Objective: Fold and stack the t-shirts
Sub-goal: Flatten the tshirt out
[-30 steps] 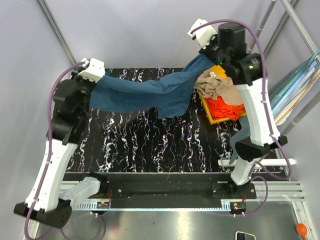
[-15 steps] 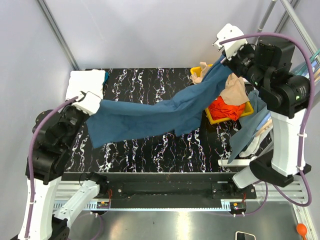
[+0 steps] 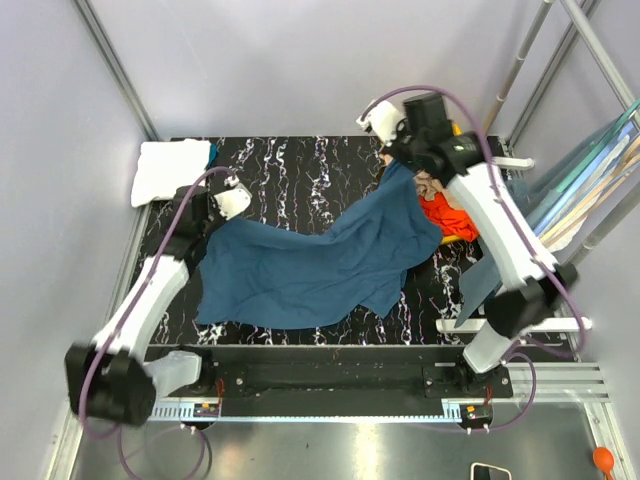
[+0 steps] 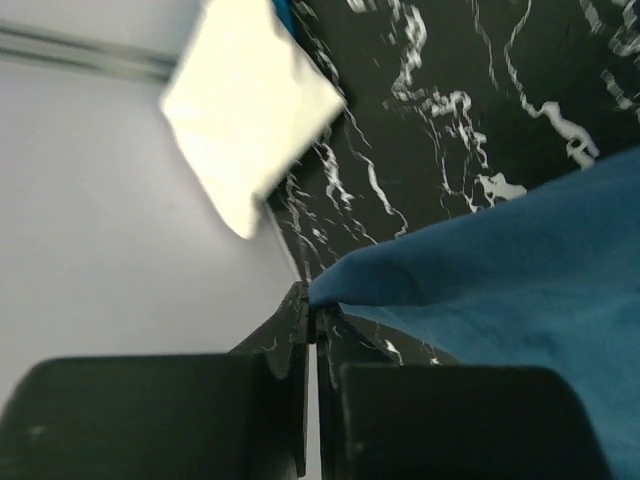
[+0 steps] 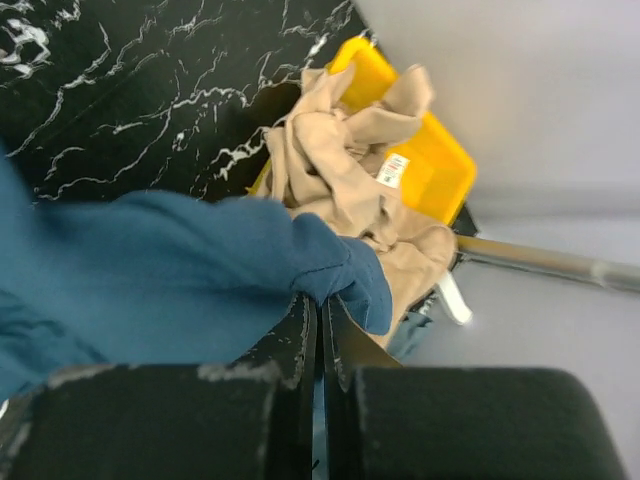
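Note that the left gripper [image 3: 232,200] is clamped on one edge of the teal t-shirt [image 3: 310,265], with its jaws pressed together on a fold of cloth in the left wrist view. The right gripper [image 3: 390,150] is likewise closed on the opposite edge of the same shirt. The shirt is spread between them over the middle of the table [image 3: 300,160]. Its long axis runs on a diagonal from the left side up to the far right, and the bulk of the cloth falls to the near side of that line. Judge the next move on this: each arm is at its own end of the shirt, so the cloth should be drawn toward the near edge to lie flat. A folded white t-shirt [image 3: 165,170] sits at the far left corner. Behind the right gripper, the tan t-shirt [image 5: 330,160] and red-orange t-shirt [image 3: 445,215] lie in the yellow bin [image 5: 430,170].
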You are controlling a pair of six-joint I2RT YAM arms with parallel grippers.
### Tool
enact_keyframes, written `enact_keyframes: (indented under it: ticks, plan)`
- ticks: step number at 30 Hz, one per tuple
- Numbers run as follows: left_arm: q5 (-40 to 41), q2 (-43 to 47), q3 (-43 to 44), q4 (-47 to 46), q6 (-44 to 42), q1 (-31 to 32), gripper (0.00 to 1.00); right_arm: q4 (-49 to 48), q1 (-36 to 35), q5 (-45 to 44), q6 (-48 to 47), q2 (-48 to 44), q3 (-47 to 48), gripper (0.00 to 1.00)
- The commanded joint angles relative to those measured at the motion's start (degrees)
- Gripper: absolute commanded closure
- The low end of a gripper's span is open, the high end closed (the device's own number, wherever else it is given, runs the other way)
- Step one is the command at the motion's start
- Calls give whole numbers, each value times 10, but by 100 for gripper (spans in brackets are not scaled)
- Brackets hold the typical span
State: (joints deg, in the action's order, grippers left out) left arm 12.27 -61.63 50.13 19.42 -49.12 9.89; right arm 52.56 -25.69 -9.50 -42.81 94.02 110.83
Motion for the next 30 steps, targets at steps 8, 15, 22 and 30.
enact_keyframes:
  ticks: [8,15,22,30]
  plan:
    - [95,-366,66,-301,10,-36,74,-112,26,18,28,229,58,100]
    - [128,-376,63,-381,21,-37,1,-118,26,31,38,246,41,100]
    - [74,-246,29,-278,55,-37,1,-144,26,31,36,216,-11,100]
    - [-118,-106,-26,-52,25,-32,1,-144,25,41,49,182,-18,100]
